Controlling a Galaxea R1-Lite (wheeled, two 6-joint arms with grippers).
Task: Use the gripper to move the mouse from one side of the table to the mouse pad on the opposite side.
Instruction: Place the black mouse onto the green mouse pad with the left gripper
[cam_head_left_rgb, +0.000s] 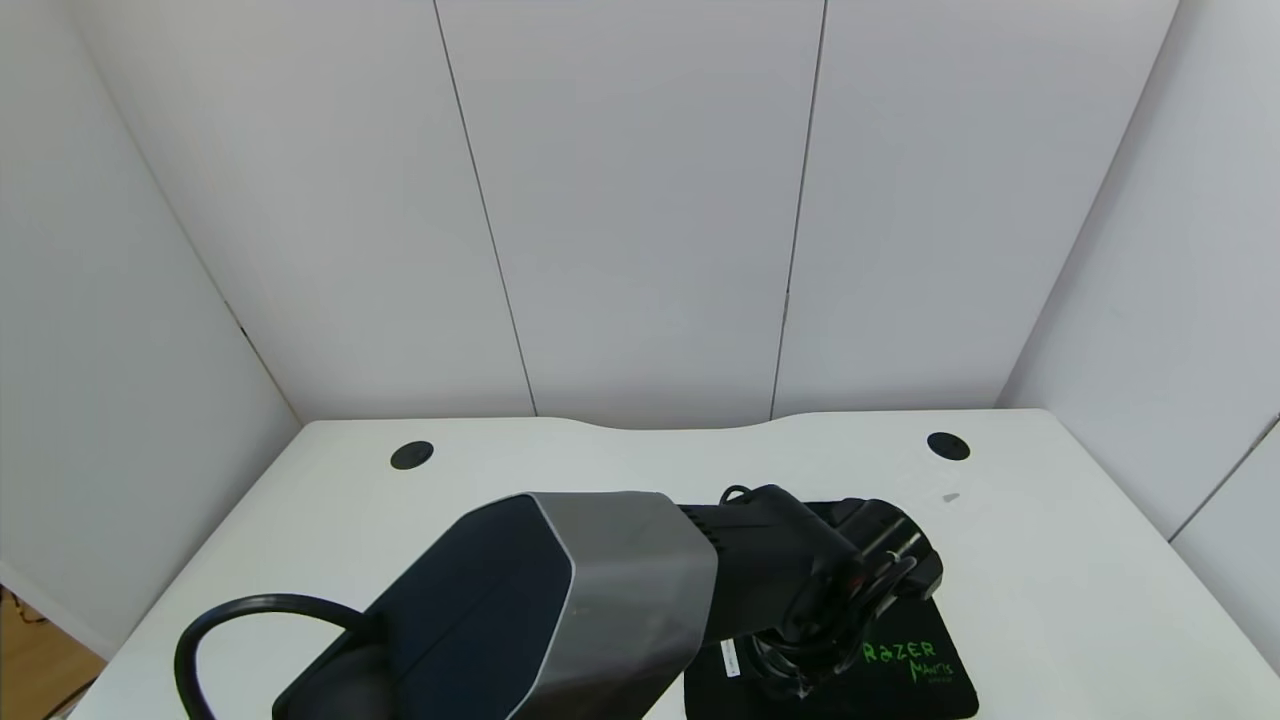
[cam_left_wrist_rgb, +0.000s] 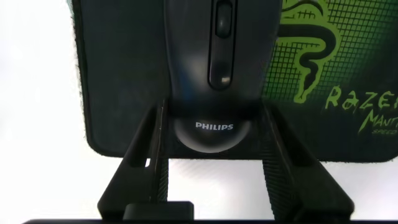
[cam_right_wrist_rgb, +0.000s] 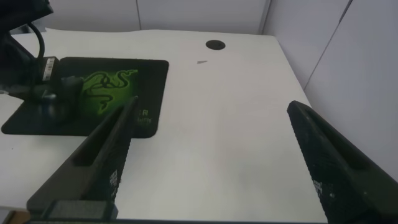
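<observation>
Mouse placement is my job now: over the white bench (cam_head_left_rgb: 1050, 560), above the mouse pad (cam_left_wrist_rgb: 112, 93) on its right side, my left claw (cam_left_wrist_rgb: 214, 146) grips the mouse (cam_left_wrist_rgb: 211, 68), already low enough to release it, while my right claw (cam_right_wrist_rgb: 211, 165) waits open nearby.

My left tool (cam_left_wrist_rgb: 214, 140) has its two black fingers (cam_left_wrist_rgb: 144, 155) on either flank of the mouse (cam_left_wrist_rgb: 214, 68), whose PHILIPS-lettered back faces me. The mouse is over the mouse pad (cam_left_wrist_rgb: 124, 81), green snake logo beside it. The pad's edge lies on the white desk (cam_left_wrist_rgb: 37, 124).
</observation>
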